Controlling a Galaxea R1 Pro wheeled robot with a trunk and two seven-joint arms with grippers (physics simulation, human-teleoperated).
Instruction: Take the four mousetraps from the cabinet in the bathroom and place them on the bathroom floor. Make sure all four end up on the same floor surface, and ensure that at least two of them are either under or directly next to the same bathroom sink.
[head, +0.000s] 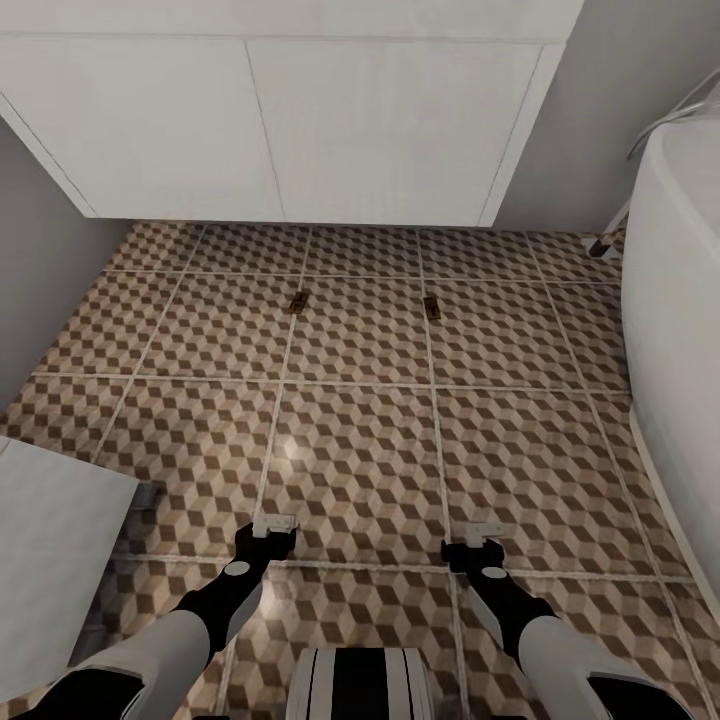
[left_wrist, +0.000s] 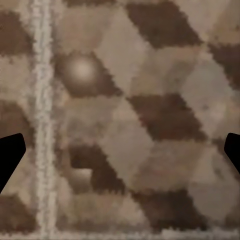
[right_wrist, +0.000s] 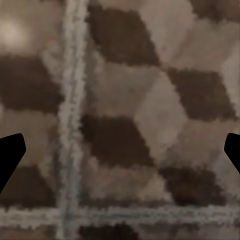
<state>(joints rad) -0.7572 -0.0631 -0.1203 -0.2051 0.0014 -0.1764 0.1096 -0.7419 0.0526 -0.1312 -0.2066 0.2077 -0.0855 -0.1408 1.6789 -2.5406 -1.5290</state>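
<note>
**newbie:** Where do things stand here? Both arms just hang over the tiles.

**regular:** Look at the upper middle of the head view: two mousetraps, one (head: 297, 302) left of centre and one (head: 431, 306) right of centre, lie flat on the bathroom floor (head: 360, 450), just in front of the white vanity (head: 290, 130) that I take to carry the sink. They sit well apart from each other. The bathtub (head: 680, 330) runs down the right edge.

**newbie:** And the grippers?

**regular:** Your left gripper (head: 268, 528) and right gripper (head: 474, 538) sit low in the frame. Both wrist views show the fingers spread wide with nothing between them, only tile.

**newbie:** So what now?

**regular:** I'd say two traps are placed and count as next to the sink. You still owe two. Back away without rolling over those, head to the cabinet, and drop the rest on this same tiled floor.
</note>
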